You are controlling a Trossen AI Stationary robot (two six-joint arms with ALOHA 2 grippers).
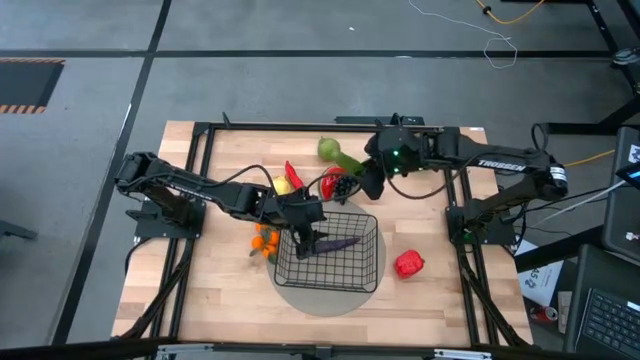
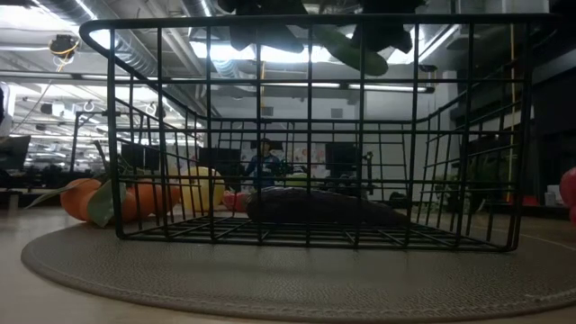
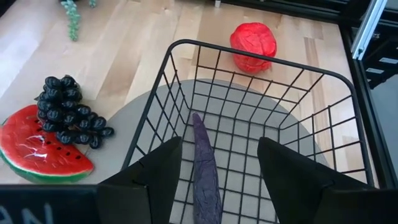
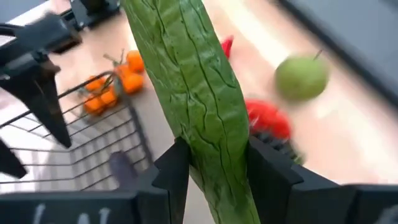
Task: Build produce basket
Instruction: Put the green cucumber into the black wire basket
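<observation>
A black wire basket (image 1: 330,250) sits on a grey mat at lower centre of the high view, with one purple eggplant (image 3: 205,171) lying on its floor. The left gripper (image 3: 217,174) hangs half open over it, fingers either side of the eggplant, apparently having set it there. The right gripper (image 4: 211,168) clamps a cucumber (image 4: 193,93) at upper centre, likely the next item bound for the basket. Oranges (image 1: 264,241), grapes (image 3: 68,109), a watermelon slice (image 3: 37,152), a pear (image 1: 328,148) and a red pepper (image 1: 408,264) wait on the bench (image 1: 440,290).
</observation>
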